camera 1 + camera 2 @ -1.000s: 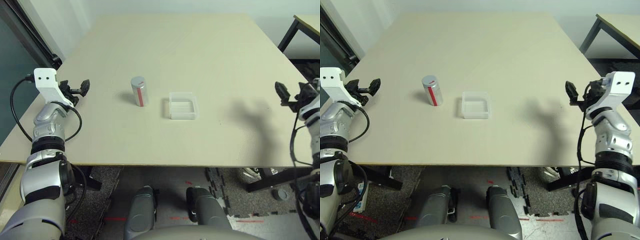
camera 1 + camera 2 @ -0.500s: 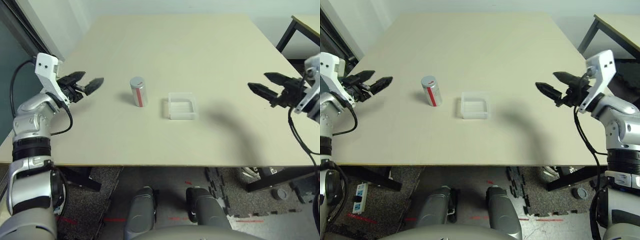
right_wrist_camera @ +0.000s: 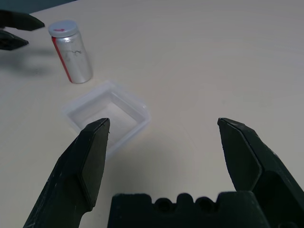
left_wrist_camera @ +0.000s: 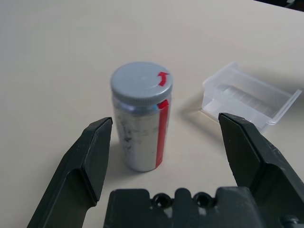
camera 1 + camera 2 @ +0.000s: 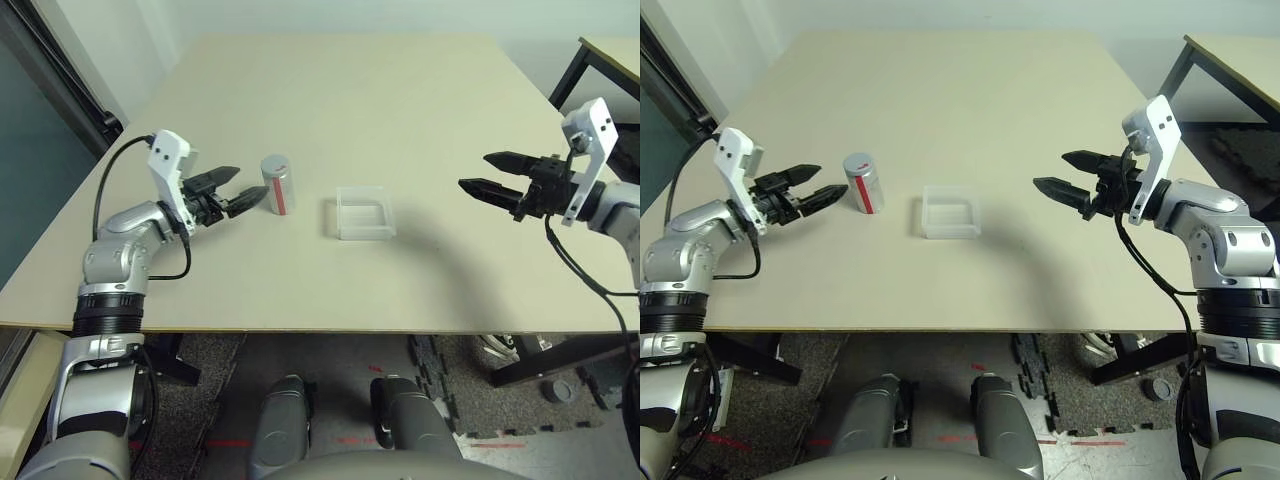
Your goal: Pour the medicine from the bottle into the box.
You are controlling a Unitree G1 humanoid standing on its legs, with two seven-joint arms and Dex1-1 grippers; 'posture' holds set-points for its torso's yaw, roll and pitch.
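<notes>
The bottle (image 5: 278,184) stands upright on the table left of centre, white-grey with a red stripe and a grey cap (image 4: 141,83). Just to its right lies the box (image 5: 363,212), a shallow clear plastic tray, nothing visible in it. My left gripper (image 5: 240,188) is open, its fingertips just short of the bottle's left side and pointing at it; the bottle (image 4: 141,123) stands ahead of the gap between the fingers. My right gripper (image 5: 480,176) is open above the table, well to the right of the box (image 3: 108,116) and pointing toward it.
The tan table (image 5: 400,100) stretches far behind the two objects. Its front edge runs just below my arms. A second table (image 5: 600,50) with black legs stands at the far right, and a dark panel borders the left side.
Both arms have swung inward. The left gripper moved right up to the bottle. The right gripper moved left toward the box. Bottle and box have not moved.
</notes>
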